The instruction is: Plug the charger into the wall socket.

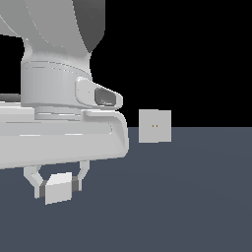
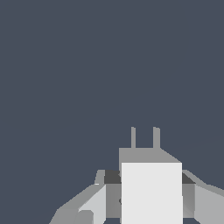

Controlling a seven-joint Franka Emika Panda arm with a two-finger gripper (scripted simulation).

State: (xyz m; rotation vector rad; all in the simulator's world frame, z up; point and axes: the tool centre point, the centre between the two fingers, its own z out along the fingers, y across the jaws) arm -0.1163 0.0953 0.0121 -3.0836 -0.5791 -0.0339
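The charger [image 1: 59,188], a small off-white block, sits between the fingers of my gripper [image 1: 58,184] at the exterior view's lower left, close over the dark grey floor. The gripper is shut on it. In the wrist view the charger [image 2: 151,190] shows a light top face and two prongs [image 2: 144,138] pointing away from the camera. The wall socket [image 1: 155,126], a flat upright off-white square plate with two tiny dark holes, stands farther back toward the exterior view's right, well apart from the charger. It is out of the wrist view.
The arm's large white body [image 1: 54,108] fills the exterior view's upper left. The dark grey floor [image 1: 187,197] spreads between the charger and the socket.
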